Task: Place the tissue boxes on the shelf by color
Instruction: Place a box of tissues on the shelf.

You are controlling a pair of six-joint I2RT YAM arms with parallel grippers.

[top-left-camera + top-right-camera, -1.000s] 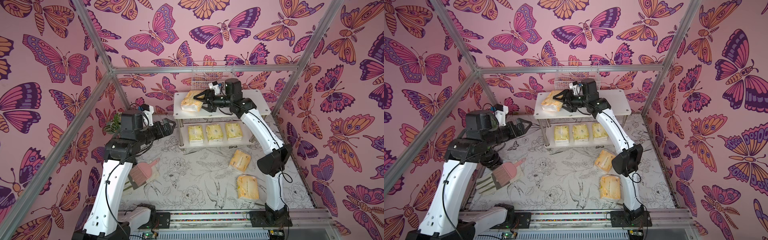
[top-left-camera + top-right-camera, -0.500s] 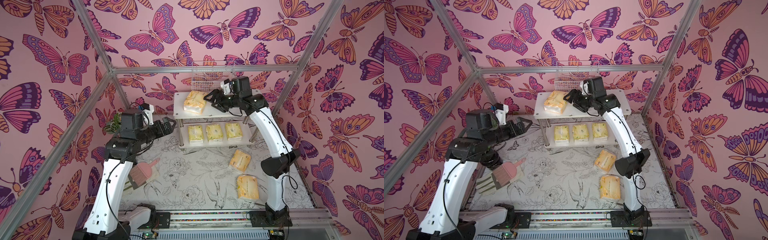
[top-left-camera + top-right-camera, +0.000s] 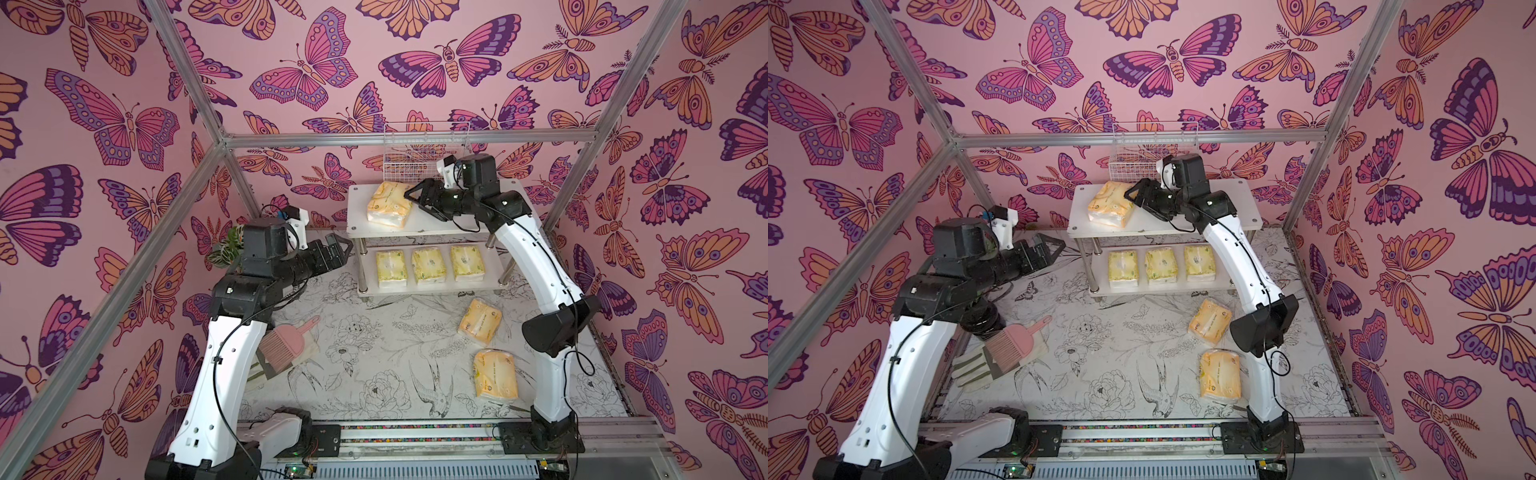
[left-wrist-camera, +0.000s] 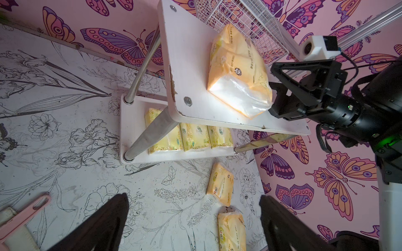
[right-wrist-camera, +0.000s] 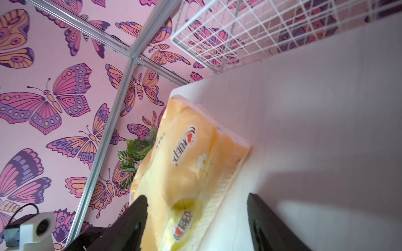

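- The right tool (image 3: pixel 415 198) is at the top board of the shelf (image 3: pixel 359 214). Its jaws are spread, and the near end of an orange pack (image 3: pixel 389 203) lies loose between them. The right wrist view shows a clear gap on one side, so nothing is pinched.
- That pack rests flat and a little skewed, toward one end of the top board.
- The step in hand looks like straightening the pack, which is already let go. After that it is best to draw the tool back level along its own line, so no finger snags the soft wrap and drags the pack toward the edge.
- Bare board beside it should take the two more orange packs (image 3: pixel 480 323), which lie on the worktop (image 3: pixel 374 353) in front of the shelf.
- Three pale packs (image 3: pixel 428 266) sit in a row on the lower board, so that colour looks finished.
- A wire basket (image 3: pixel 415 153) stands just behind the shelf, close to the right wrist, and pulling up and backward risks a knock.
- The left tool (image 3: pixel 340 249) hovers spread and empty near the shelf's end, not touching it.
- The brush (image 3: pixel 286 338), glove (image 3: pixel 976 368) and plant (image 3: pixel 226 249) are well apart from the work.
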